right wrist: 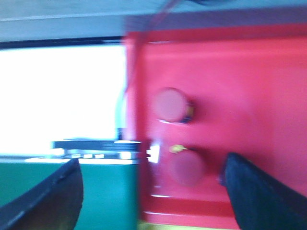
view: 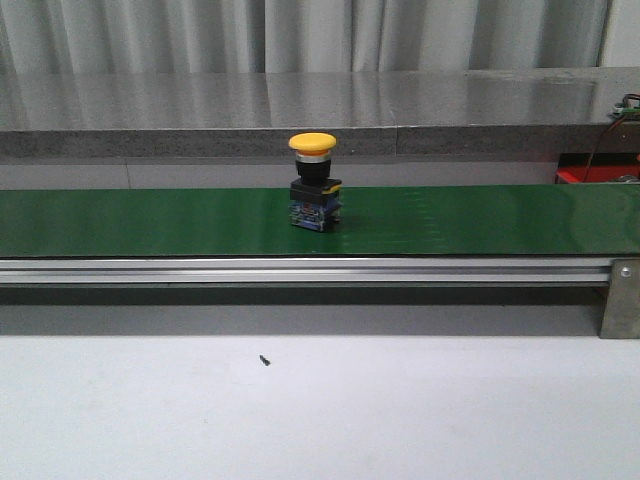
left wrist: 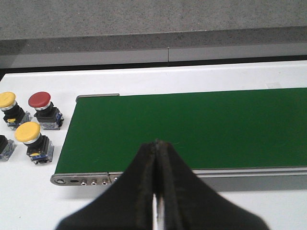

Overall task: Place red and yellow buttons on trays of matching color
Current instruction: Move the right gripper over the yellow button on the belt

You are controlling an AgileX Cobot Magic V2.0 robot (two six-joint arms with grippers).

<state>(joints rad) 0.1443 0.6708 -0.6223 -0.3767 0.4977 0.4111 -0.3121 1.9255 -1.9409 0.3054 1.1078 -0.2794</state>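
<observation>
A yellow button stands upright on the green conveyor belt in the front view. In the left wrist view, two yellow buttons and a red button stand on the white table beside the belt's end. My left gripper hangs shut over the belt's near edge, holding nothing. The blurred right wrist view shows my right gripper open above the red tray, where two red buttons sit. A yellow strip shows beside the red tray.
A grey stone ledge runs behind the belt. An aluminium rail fronts the belt, ending in a bracket at the right. A small dark speck lies on the white table. A dark button base stands at the edge.
</observation>
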